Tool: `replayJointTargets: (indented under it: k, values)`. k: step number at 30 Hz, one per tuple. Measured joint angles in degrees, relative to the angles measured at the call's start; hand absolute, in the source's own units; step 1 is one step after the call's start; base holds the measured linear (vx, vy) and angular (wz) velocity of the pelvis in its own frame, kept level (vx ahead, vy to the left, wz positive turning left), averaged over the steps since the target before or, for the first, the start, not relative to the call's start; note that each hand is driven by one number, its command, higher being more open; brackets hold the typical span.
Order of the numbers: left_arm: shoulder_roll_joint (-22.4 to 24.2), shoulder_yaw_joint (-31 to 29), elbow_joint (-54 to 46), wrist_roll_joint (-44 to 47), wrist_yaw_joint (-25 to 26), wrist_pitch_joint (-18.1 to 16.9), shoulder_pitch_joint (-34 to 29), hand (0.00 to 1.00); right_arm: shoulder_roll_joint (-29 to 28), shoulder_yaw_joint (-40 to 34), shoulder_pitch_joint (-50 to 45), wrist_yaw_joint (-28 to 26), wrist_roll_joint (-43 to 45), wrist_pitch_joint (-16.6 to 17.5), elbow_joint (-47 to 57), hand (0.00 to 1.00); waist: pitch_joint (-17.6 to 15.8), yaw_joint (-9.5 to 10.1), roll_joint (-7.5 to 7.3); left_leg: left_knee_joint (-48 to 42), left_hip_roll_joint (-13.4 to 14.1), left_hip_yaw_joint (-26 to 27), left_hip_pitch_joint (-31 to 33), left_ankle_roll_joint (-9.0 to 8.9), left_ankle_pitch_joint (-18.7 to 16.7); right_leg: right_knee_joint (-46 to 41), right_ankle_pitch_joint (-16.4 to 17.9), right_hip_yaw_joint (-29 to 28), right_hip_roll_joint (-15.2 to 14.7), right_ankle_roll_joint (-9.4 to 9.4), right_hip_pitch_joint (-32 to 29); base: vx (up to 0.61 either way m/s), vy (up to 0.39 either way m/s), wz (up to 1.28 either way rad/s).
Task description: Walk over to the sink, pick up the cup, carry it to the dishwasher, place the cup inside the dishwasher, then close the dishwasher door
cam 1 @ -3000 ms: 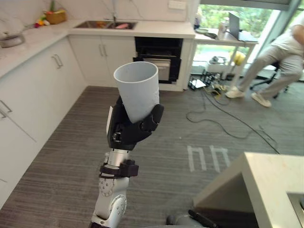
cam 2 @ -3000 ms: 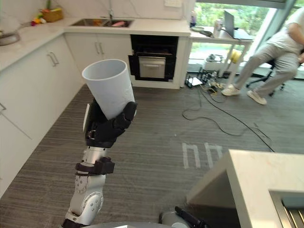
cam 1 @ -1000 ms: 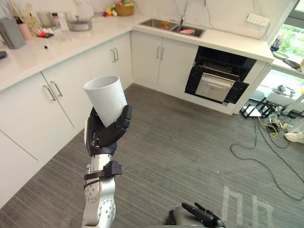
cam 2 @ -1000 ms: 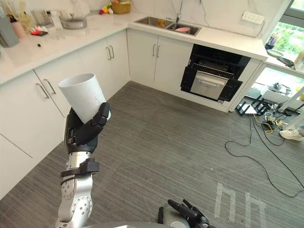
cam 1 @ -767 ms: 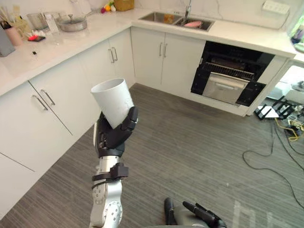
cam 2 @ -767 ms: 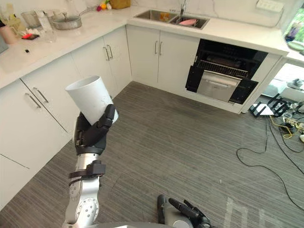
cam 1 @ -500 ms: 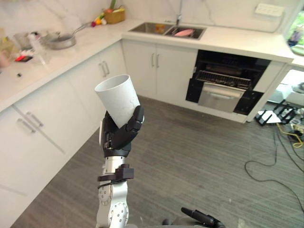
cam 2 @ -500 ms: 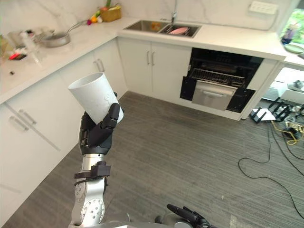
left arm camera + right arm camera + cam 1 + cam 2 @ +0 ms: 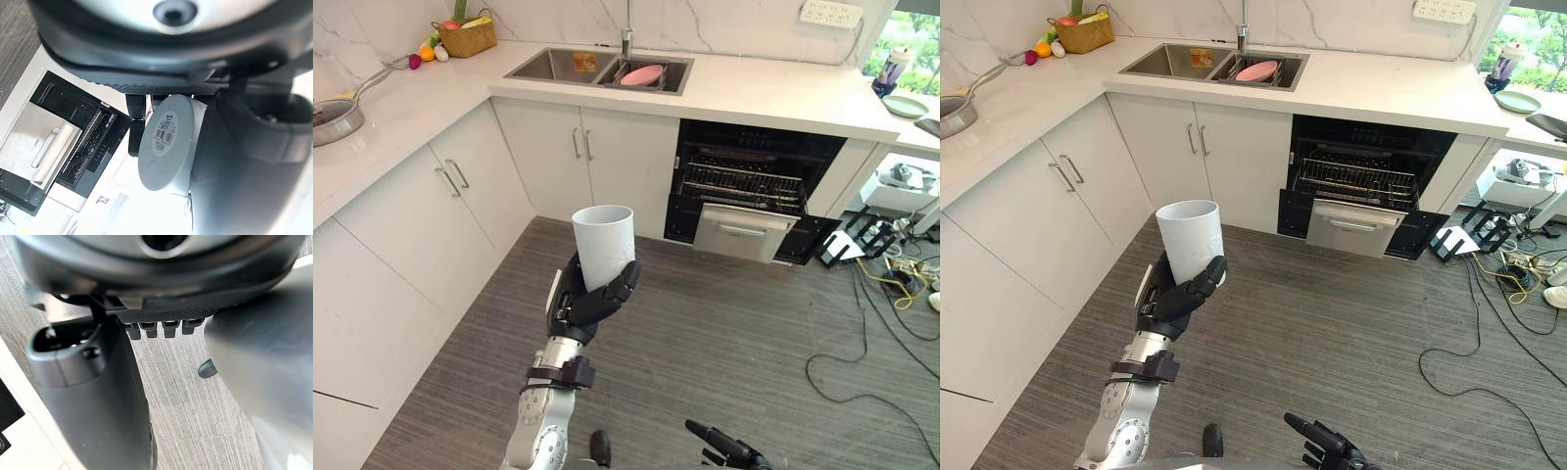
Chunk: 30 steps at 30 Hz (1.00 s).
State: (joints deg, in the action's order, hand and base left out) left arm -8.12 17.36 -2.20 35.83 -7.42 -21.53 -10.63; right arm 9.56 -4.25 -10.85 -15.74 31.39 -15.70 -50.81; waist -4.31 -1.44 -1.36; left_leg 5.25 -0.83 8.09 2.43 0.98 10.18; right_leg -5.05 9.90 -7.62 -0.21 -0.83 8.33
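- My left hand is curled round the lower part of the cup, thumb on one side and fingers on the other. It holds the cup up in front of me, above the grey floor and well apart from the dishwasher.
- My right hand hangs low, fingers loosely extended, holding nothing.
- What could go wrong, as I judge it: I grip only the narrow bottom of a smooth, tapered cup. A jolt while I walk could tip it or let it slide out and drop to the floor.
- A second risk: the dishwasher stands open under the counter beside the sink. Its rack is showing and its door hangs partly open below. A misjudged reach could knock the cup's rim against the counter edge or the door.
- The cup is plain white, wider at the mouth than at the base, and upright with its mouth up.
- A barcode label sits on the cup's round base, seen from my left wrist.
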Motion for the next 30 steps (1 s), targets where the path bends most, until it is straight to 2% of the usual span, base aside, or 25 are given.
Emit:
replayJointTargets:
  k: [6, 8, 9, 10, 11, 13, 14, 15, 16, 17, 18, 19, 20, 21, 22, 23, 25, 26, 27, 28, 29, 30]
  values:
    - [0.1, -0.7, 0.0, 0.0, 0.0, 0.2, -0.4, 0.0, 0.1, 0.1, 0.0, 0.0, -0.1, -0.1, -0.1, 1.0, -0.1, 0.28, 0.09, 0.0, -0.1, 0.3, -0.8, 0.01, -0.1, 0.3, 0.0, 0.5, -0.2, -0.02, 0.9, 0.0, -0.002, 0.01]
    - [0.5, -2.0, -0.1, 0.2, 0.0, 0.4, -1.2, 0.0, 0.2, 0.1, 0.0, 0.0, -0.4, -0.3, -0.5, 1.0, -0.2, 0.68, 0.14, -0.3, -0.2, 0.1, -1.7, 0.04, -0.4, 1.1, 0.1, 1.5, -0.6, -0.24, 2.2, -0.02, -0.022, 0.04]
    - [0.9, -3.4, -0.2, 0.3, 0.0, 0.7, -2.1, 0.0, 0.4, 0.2, 0.2, -0.1, -1.6, -0.7, -0.6, 1.0, -0.3, 1.35, 0.19, -0.5, -0.3, 0.2, -2.3, -0.03, -0.8, 1.5, 0.8, 4.1, -1.4, -0.63, 2.8, -0.06, -0.009, -0.1]
    - [1.4, -5.0, -0.3, 0.9, 0.1, 0.9, -3.0, 0.0, 1.1, 0.2, 0.3, -0.3, -2.7, -1.2, -0.8, 1.0, -0.3, 2.36, 0.03, -1.7, -0.4, 0.7, -2.2, 0.01, -2.2, 1.1, 1.2, 11.5, -4.1, -0.95, 2.9, -0.07, 0.01, -0.12]
    - [1.6, -5.7, -0.5, 1.4, 0.1, 1.2, -3.4, 0.0, 1.2, 0.2, 0.4, -0.7, -3.0, -1.4, -1.1, 1.0, -0.2, 2.42, -0.16, -2.9, -0.4, 0.8, -1.6, 0.08, -3.2, 0.9, 1.3, 13.3, -4.7, -1.32, 2.8, -0.04, 0.022, 0.05]
    - [1.9, -8.9, -2.2, 3.1, 1.0, 2.8, -4.1, 0.0, 1.6, -0.1, 1.6, -2.3, -5.3, -1.4, -2.3, 1.0, -0.6, 2.5, -1.01, -15.6, -0.4, 2.5, 4.7, 0.84, -9.1, -3.1, 4.2, 16.9, -6.4, -2.24, 1.3, 0.0, 0.018, 0.5]
    - [2.0, -9.3, -2.8, 3.4, 1.1, 3.3, -4.1, 0.0, 1.6, -0.3, 1.7, -2.6, -6.1, -1.4, -2.4, 1.0, -0.6, 2.54, -1.12, -19.1, -0.4, 3.6, 6.0, 0.92, -11.1, -4.2, 5.0, 17.7, -6.9, -3.21, 1.3, 0.04, 0.056, 0.78]
    - [2.2, -9.3, -4.2, 3.6, 1.3, 4.0, -4.4, 0.0, 1.6, -0.8, 1.7, -2.9, -7.6, -1.5, -3.3, 1.0, -0.4, 3.05, -1.5, -24.2, -1.3, 4.8, 6.7, 1.18, -15.2, -5.9, 5.9, 20.2, -8.0, -4.28, 2.8, 0.17, 0.09, 0.75]
    - [3.6, -9.9, -6.1, 3.6, 1.4, 4.2, -4.6, 0.0, 2.2, -2.2, 2.3, -3.1, -8.9, -1.3, -3.5, 1.0, -1.4, 3.38, -0.53, -24.6, -1.8, 4.4, 4.8, 3.0, -18.4, -16.0, 7.4, 22.5, -9.6, -5.9, 0.6, 0.18, 0.11, 0.68]
    - [4.4, -10.3, -6.5, 3.6, 1.7, 4.2, -4.7, 0.0, 2.5, -2.5, 2.9, -3.2, -8.9, -1.0, -3.4, 1.0, -1.6, 3.48, -0.73, -24.6, -2.3, 3.9, 4.0, 2.85, -18.8, -23.6, 7.5, 23.3, -11.4, -5.92, -2.3, 0.2, 0.138, 0.47]
    - [4.9, -10.6, -7.7, 3.6, 2.5, 4.2, -5.0, 0.0, 3.2, -2.8, 3.3, -4.1, -9.0, -1.1, -2.5, 1.0, -1.7, 3.4, -1.29, -23.5, -3.5, 3.1, 2.2, 3.85, -19.5, -35.2, 4.9, 24.2, -14.2, -1.81, -6.7, 0.17, 0.16, 0.56]
    - [4.2, -10.3, -8.5, 3.4, 2.8, 4.0, -4.8, 0.0, 3.4, -3.4, 3.1, -5.9, -8.4, -0.1, -2.2, 1.0, -1.9, 2.93, -1.9, -21.8, -4.3, 1.2, -1.0, 4.86, -20.1, -46.4, -3.2, 22.5, -15.6, 1.35, -10.7, 0.28, 0.177, 0.72]
    - [3.7, -9.9, -8.5, 3.4, 3.4, 3.5, -4.6, 0.0, 2.4, -4.1, 3.3, -6.1, -8.3, 1.5, -2.1, 1.0, -2.0, 2.44, -1.15, -20.7, -3.8, -0.6, -3.5, 5.32, -20.5, -52.2, -2.2, 18.8, -13.7, -0.02, -13.9, 0.29, 0.128, 0.72]
    - [3.5, -10.0, -8.5, 3.3, 3.9, 3.1, -4.5, 0.0, 1.9, -4.3, 3.3, -6.1, -8.1, 2.4, -1.8, 1.0, -2.0, 2.13, -1.15, -20.2, -3.5, -1.5, -4.4, 4.89, -20.5, -52.7, -0.4, 17.4, -12.5, -0.23, -15.3, 0.33, 0.091, 0.62]
    - [3.6, -10.1, -8.2, 3.3, 5.0, 2.4, -4.0, 0.0, 0.9, -4.3, 3.5, -6.1, -7.9, 3.9, -1.5, 1.0, -1.9, 1.7, -1.12, -18.9, -3.3, -2.7, -5.8, 4.66, -20.6, -49.8, 2.7, 15.2, -9.8, -0.78, -18.1, 0.26, 0.057, 0.47]
    - [3.8, -10.1, -8.0, 3.4, 5.3, 2.2, -3.8, 0.0, 0.5, -4.3, 3.5, -6.1, -7.8, 4.5, -1.3, 1.0, -1.9, 1.5, -1.06, -18.3, -3.2, -3.2, -6.2, 4.51, -20.7, -46.9, 3.6, 14.7, -8.8, -1.05, -19.3, 0.33, 0.055, 0.47]
    - [3.9, -10.2, -7.1, 3.4, 6.0, 2.0, -2.5, 0.0, -0.3, -4.2, 3.9, -6.1, -7.2, 5.3, -0.5, 1.0, -2.0, 1.19, -0.82, -15.5, -3.0, -4.5, -8.4, 3.99, -21.0, -30.8, 4.6, 14.5, -5.3, -1.11, -22.9, 0.43, 0.024, 0.3]
    - [3.9, -10.2, -6.7, 3.4, 6.3, 2.0, -2.3, 0.0, -0.5, -4.2, 4.1, -6.0, -6.9, 5.3, -0.5, 1.0, -2.1, 0.96, -0.65, -15.2, -2.7, -4.5, -8.9, 3.51, -21.3, -26.5, 4.3, 14.7, -4.3, -0.84, -23.2, 0.54, -0.018, 0.13]
    - [3.9, -10.6, -6.2, 3.3, 6.5, 2.1, -2.2, 0.0, -0.9, -3.7, 4.6, -5.4, -6.7, 5.2, -0.3, 1.0, -2.3, 0.63, -0.36, -14.7, -1.8, -4.5, -10.5, 2.09, -22.2, -17.9, 1.2, 15.0, -1.8, -0.31, -23.1, 0.47, -0.033, -0.04]
    - [3.8, -11.1, -6.1, 3.3, 6.5, 2.3, -2.3, 0.0, -1.0, -2.2, 4.7, -4.6, -6.7, 4.9, 0.0, 1.0, -2.3, 0.65, -0.38, -13.9, -1.1, -4.1, -12.6, 0.57, -23.2, -10.0, -4.6, 15.9, -0.1, 0.35, -22.8, 0.49, -0.056, -0.12]
    - [3.8, -11.3, -6.1, 3.3, 6.5, 2.3, -2.4, 0.0, -1.0, -1.6, 4.7, -4.3, -6.7, 4.7, 0.2, 1.0, -2.4, 0.62, -0.48, -13.7, -1.0, -3.9, -13.7, -0.38, -24.0, -7.5, -8.2, 16.5, 0.3, 0.94, -22.7, 0.52, -0.082, -0.2]
    - [3.7, -11.4, -6.2, 2.8, 6.5, 2.2, -3.0, 0.0, -0.9, -1.4, 4.2, -3.7, -6.7, 4.1, 0.7, 1.0, -2.2, 0.37, -0.85, -13.7, -1.4, -3.4, -16.0, -1.22, -25.8, -6.5, -17.0, 18.0, 0.1, 3.21, -22.5, 0.52, -0.1, -0.27]
